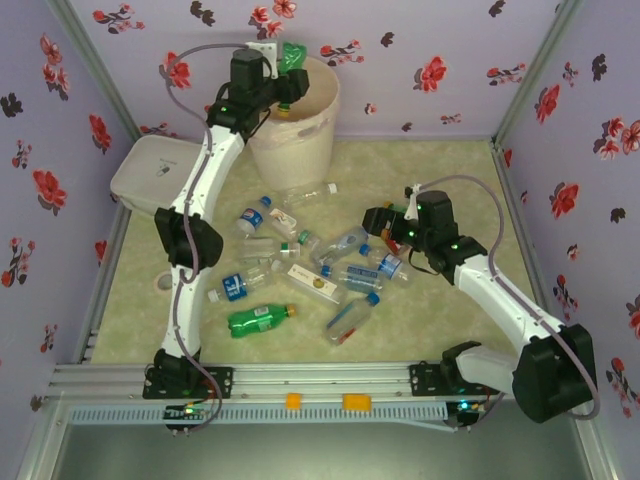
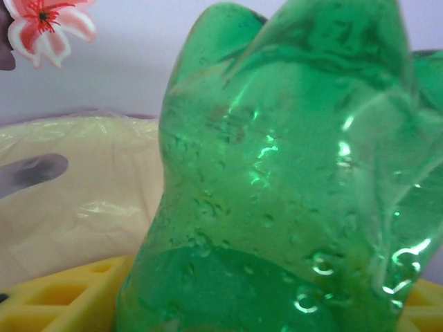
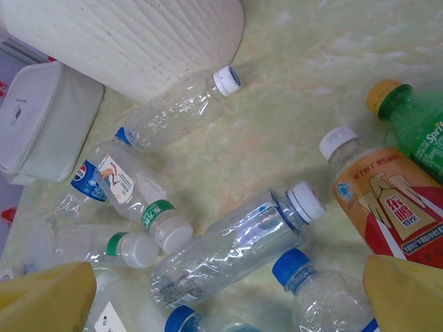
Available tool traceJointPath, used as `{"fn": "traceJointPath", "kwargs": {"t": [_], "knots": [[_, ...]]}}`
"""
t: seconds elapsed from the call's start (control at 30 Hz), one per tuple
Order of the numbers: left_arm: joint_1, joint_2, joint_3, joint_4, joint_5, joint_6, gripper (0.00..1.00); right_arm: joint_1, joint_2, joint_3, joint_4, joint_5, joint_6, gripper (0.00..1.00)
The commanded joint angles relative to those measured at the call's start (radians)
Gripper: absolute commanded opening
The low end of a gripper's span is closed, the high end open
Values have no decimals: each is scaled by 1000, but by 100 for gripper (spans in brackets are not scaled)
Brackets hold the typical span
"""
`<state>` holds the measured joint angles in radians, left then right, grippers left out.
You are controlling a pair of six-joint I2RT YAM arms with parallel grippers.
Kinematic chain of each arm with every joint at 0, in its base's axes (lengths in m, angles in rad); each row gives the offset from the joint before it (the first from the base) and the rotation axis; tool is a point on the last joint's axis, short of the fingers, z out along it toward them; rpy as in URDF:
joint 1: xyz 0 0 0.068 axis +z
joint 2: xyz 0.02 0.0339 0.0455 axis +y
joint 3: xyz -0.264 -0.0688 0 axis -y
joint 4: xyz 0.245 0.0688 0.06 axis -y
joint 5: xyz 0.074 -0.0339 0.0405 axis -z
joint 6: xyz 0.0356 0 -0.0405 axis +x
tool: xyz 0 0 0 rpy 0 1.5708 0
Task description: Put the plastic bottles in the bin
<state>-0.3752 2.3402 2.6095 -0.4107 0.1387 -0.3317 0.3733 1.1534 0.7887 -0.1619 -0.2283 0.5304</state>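
My left gripper (image 1: 288,82) hangs over the cream bin (image 1: 325,100), opening to let go of a green plastic bottle (image 1: 293,56). In the left wrist view the green bottle (image 2: 291,173) stands between the yellow fingers (image 2: 62,297), with the bin's pale liner (image 2: 76,194) behind it. My right gripper (image 1: 386,222) is open above several plastic bottles lying on the table. Between its yellow fingers (image 3: 48,297) a clear white-capped bottle (image 3: 235,245) lies below, untouched. A reddish-labelled bottle (image 3: 387,207) lies to the right, and another green bottle (image 1: 258,318) lies near the front.
A flat white box (image 1: 150,170) sits left of the bin, by the left wall. A clear bottle (image 1: 308,195) lies against the bin's foot. Flowered walls close in the table on three sides; the arm bases stand at the near edge.
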Motion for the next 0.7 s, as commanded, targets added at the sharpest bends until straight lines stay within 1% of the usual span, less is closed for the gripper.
{"fn": "traceJointPath", "kwargs": {"t": [0.0,0.07,0.13,0.23,0.3,0.5,0.67], "knots": [[-4,8,11,70,-13,-4,73,6,-27,12,-35,27,-28,100],[-4,7,9,69,-13,-6,78,7,-33,9,-41,36,-28,100],[-5,3,9,67,-13,-6,86,7,-39,7,-50,52,-25,100],[-6,-7,7,63,-13,-6,95,6,-39,13,-73,83,-25,100],[-6,-19,4,57,-13,-4,99,7,-37,21,-98,102,-41,100],[-22,-107,-36,19,-8,35,100,4,-6,74,-222,210,-127,100],[-62,-258,-170,6,-8,104,100,-4,86,184,-368,331,-222,100]]}}
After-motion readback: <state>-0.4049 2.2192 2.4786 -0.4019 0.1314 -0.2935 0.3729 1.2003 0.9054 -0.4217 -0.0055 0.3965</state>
